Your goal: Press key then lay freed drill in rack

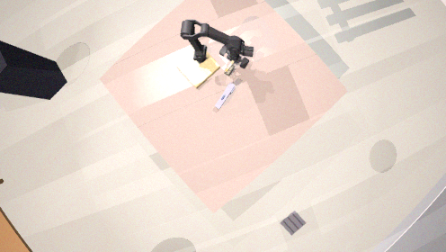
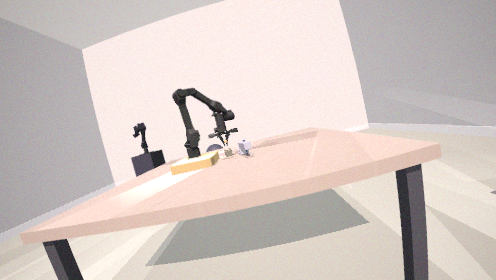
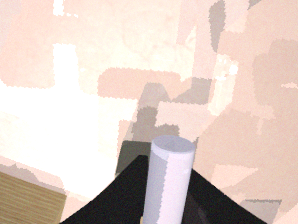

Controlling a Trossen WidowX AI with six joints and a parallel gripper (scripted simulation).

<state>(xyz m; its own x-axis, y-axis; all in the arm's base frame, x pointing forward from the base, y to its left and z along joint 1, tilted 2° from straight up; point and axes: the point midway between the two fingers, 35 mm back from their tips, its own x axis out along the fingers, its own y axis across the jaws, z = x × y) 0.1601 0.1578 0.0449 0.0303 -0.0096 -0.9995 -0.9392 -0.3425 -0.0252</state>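
Observation:
My gripper (image 1: 232, 62) (image 2: 226, 142) (image 3: 157, 165) is shut on the drill, a pale lavender rod (image 3: 169, 192) that stands up between the black fingers in the wrist view. The small olive block that looks like the rack (image 1: 228, 70) (image 2: 228, 152) is just below the fingertips. Its dark side (image 3: 131, 154) shows behind the fingers in the wrist view. Whether the drill touches it is hidden. The long lavender fixture (image 1: 225, 96) (image 2: 244, 146) lies apart from the gripper, with a dark mark on its top. I cannot make out the key.
A flat yellow wooden box (image 1: 194, 77) (image 2: 195, 164) (image 3: 30, 201) sits beside the arm's base, left of the gripper. A round grey thing (image 2: 214, 148) shows behind it. A dark stand (image 2: 148, 163) with another small arm is beyond the table (image 2: 300, 175). Strong light patches and shadows cross the tabletop.

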